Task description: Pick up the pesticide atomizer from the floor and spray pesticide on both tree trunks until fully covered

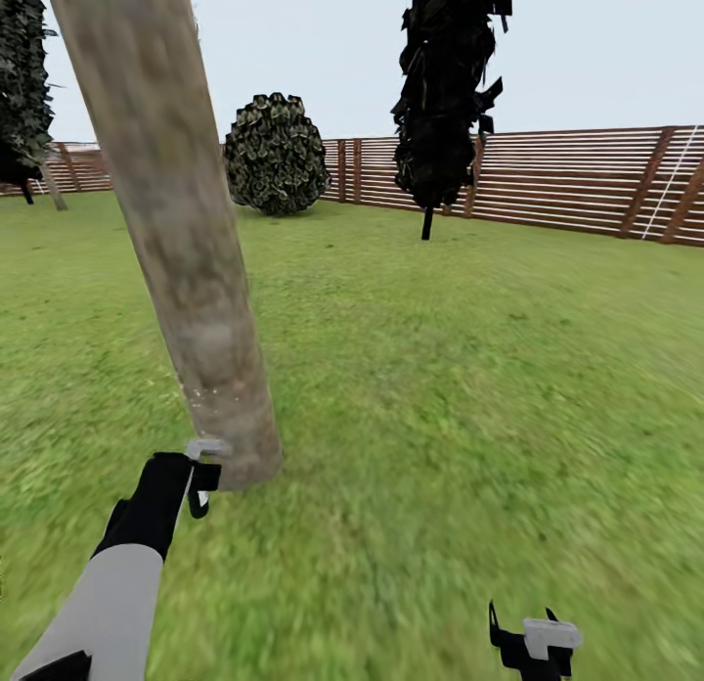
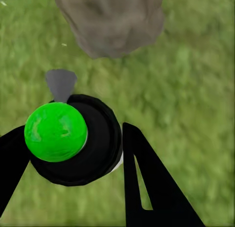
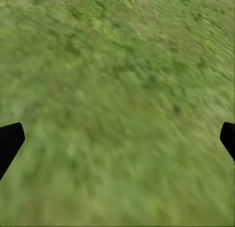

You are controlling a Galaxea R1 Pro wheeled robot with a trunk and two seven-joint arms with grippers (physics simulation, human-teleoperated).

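Head view: left gripper [image 1: 202,477] sits low at near left, right beside the base of the near tree trunk [image 1: 181,221]. Pale flat piece of the gripper itself [image 1: 206,449] shows at its tip, just beside or touching the bark; contact can't be confirmed. Trunk leans in frame, mottled grey-brown, slightly flared at the grass [image 1: 440,387]. Right gripper [image 1: 533,642] is at the near right edge, over bare grass, well apart from the trunk. Far back: round shrub [image 1: 276,155], a dark hanging foliage mass [image 1: 445,84], slatted wooden fence [image 1: 587,182], second tree [image 1: 24,84] at far left.

Left wrist view: black fingers [image 2: 147,183] clamp either side of the atomizer's dark round body [image 2: 100,144], seen from above. Its top dot reads bright green here. Grey nozzle points at the trunk base [image 2: 112,21], near, with a strip of grass between.

Right wrist view: two fingertips [image 3: 11,141] at opposite frame edges, spread wide, nothing between them, blurred grass beyond.
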